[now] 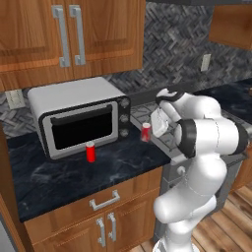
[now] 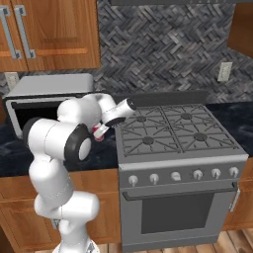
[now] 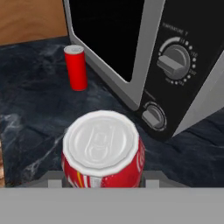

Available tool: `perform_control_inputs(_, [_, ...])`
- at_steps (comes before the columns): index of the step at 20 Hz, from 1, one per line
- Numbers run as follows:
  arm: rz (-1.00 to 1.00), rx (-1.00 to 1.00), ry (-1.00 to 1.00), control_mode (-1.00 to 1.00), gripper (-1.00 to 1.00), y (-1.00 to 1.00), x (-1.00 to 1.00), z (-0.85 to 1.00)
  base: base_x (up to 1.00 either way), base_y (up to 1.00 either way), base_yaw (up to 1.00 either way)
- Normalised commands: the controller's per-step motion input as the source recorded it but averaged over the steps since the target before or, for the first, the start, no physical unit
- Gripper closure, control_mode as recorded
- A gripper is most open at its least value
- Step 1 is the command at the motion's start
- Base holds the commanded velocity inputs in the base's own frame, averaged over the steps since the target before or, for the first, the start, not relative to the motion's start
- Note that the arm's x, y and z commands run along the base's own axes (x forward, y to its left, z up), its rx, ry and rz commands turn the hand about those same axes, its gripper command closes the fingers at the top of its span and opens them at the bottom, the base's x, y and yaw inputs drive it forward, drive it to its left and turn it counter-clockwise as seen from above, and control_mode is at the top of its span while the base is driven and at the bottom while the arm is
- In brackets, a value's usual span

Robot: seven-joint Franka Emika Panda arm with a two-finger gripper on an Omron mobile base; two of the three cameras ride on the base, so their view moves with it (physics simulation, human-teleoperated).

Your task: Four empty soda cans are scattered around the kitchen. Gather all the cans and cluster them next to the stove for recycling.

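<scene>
The end effector [image 3: 103, 181] pinches a red-and-white can [image 3: 103, 151]. A plain red can [image 3: 76, 66] stands on the tabletop [image 3: 35, 113] beside the toaster oven [image 3: 144, 57].

We see two cans on the desk [image 1: 59, 182] before the toaster oven [image 1: 78, 115]: one can [image 1: 90, 151] before its door, the other can [image 1: 146, 132] by its knobs, between oven and stove [image 2: 178, 133], held in the tool [image 3: 103, 177].

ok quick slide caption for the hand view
Gripper closed around a red-and-white soda can, plain red can standing behind it beside the toaster oven.
</scene>
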Motion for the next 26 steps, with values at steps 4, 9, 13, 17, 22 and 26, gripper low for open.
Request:
perform_control_inputs(4, [0.01,0.0,0.0,-1.0,1.0,0.0,0.2,-0.09,0.0,0.0,0.0])
perform_control_inputs(9, [0.01,0.0,0.0,-1.0,1.0,0.0,0.18,-0.19,0.0,0.0,0.0])
perform_control_inputs(13, [0.02,0.0,0.0,-1.0,1.0,0.0,0.16,-0.2,0.0,0.0,0.0])
perform_control_inputs(17, [0.02,0.0,0.0,-1.0,1.0,0.0,0.21,-0.18,0.0,0.0,0.0])
perform_control_inputs(22, [0.03,0.0,0.0,-1.0,1.0,0.0,0.22,-0.12,0.0,0.0,0.0])
perform_control_inputs(26, [0.03,0.01,0.0,-1.0,1.0,0.0,0.26,-0.08,0.0,0.0,0.0])
